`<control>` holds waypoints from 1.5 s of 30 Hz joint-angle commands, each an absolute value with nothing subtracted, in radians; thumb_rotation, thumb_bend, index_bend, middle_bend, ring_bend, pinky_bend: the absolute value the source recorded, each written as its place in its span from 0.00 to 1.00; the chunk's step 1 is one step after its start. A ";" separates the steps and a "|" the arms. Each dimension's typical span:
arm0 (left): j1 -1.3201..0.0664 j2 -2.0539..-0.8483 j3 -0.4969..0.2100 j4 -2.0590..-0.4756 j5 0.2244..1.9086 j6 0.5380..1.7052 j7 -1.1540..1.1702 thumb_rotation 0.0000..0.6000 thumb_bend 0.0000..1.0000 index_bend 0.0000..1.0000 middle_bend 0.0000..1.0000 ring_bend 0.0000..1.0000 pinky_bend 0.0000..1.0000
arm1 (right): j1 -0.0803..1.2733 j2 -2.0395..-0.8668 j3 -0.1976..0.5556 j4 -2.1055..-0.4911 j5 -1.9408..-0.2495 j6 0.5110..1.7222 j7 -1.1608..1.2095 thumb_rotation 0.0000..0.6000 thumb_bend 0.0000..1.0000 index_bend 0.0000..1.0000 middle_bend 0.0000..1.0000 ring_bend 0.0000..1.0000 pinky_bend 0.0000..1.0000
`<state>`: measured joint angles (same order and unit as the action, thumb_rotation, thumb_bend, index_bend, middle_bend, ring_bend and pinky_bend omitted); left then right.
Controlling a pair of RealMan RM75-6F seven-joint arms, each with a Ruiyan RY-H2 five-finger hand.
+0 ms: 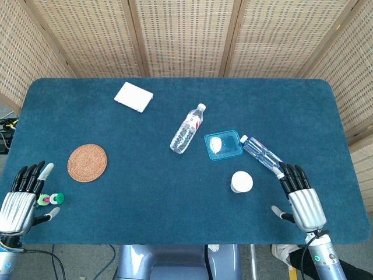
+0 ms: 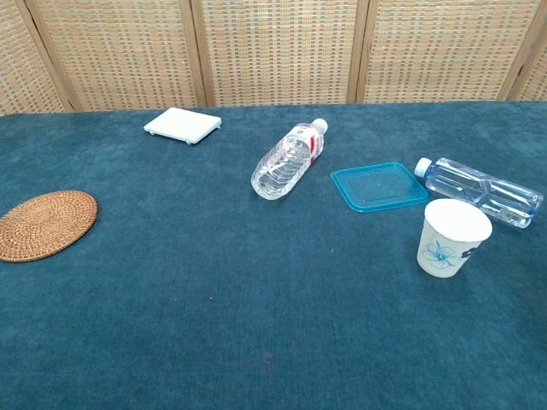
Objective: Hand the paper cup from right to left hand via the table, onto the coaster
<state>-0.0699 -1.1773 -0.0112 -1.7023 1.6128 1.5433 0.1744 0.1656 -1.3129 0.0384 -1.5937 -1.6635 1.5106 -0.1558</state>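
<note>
Paper cup (image 1: 241, 182) upright at right robot hand's (image 1: 303, 204) 10 o'clock, ungrasped; both robot hands wide, empty; left robot hand (image 1: 20, 201) waiting near coaster (image 1: 87, 163).

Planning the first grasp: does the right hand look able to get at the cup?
Probably yes. The right hand is open just right of the upright cup, with bare table between; the bottle lies behind.

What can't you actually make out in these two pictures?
- Chest view: neither robot hand shows; both lie outside the frame.
- Head view: the small green and pink item by the left robot hand is too small to identify.
- Head view: the paper cup shows only its top; its printed side is hidden.
</note>
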 commanded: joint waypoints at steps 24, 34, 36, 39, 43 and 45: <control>-0.071 -1.174 -0.007 -1.706 1.618 1.545 0.163 1.00 0.01 0.00 0.00 0.00 0.00 | 0.166 -1.303 0.030 -1.607 -1.668 1.504 -0.151 1.00 0.08 0.00 0.00 0.00 0.00; -0.070 -1.177 -0.005 -1.709 1.624 1.547 0.177 1.00 0.01 0.00 0.00 0.00 0.00 | 0.174 -1.298 0.027 -1.624 -1.660 1.477 -0.160 1.00 0.08 0.04 0.00 0.00 0.00; -0.071 -1.177 -0.005 -1.710 1.623 1.546 0.179 1.00 0.01 0.00 0.00 0.00 0.00 | 0.181 -1.299 0.030 -1.625 -1.651 1.459 -0.165 1.00 0.08 0.04 0.00 0.00 0.00; -0.072 -1.179 -0.006 -1.711 1.621 1.543 0.185 1.00 0.01 0.00 0.00 0.00 0.00 | 0.202 -1.302 0.040 -1.631 -1.627 1.417 -0.178 1.00 0.08 0.05 0.00 0.00 0.00; -0.075 -1.181 -0.005 -1.712 1.618 1.536 0.191 1.00 0.01 0.00 0.00 0.00 0.00 | 0.242 -1.305 0.059 -1.644 -1.578 1.334 -0.210 1.00 0.08 0.05 0.00 0.00 0.00; -0.075 -1.182 -0.006 -1.712 1.618 1.537 0.190 1.00 0.01 0.00 0.00 0.00 0.00 | 0.263 -1.310 0.070 -1.649 -1.552 1.295 -0.232 1.00 0.08 0.05 0.00 0.00 0.00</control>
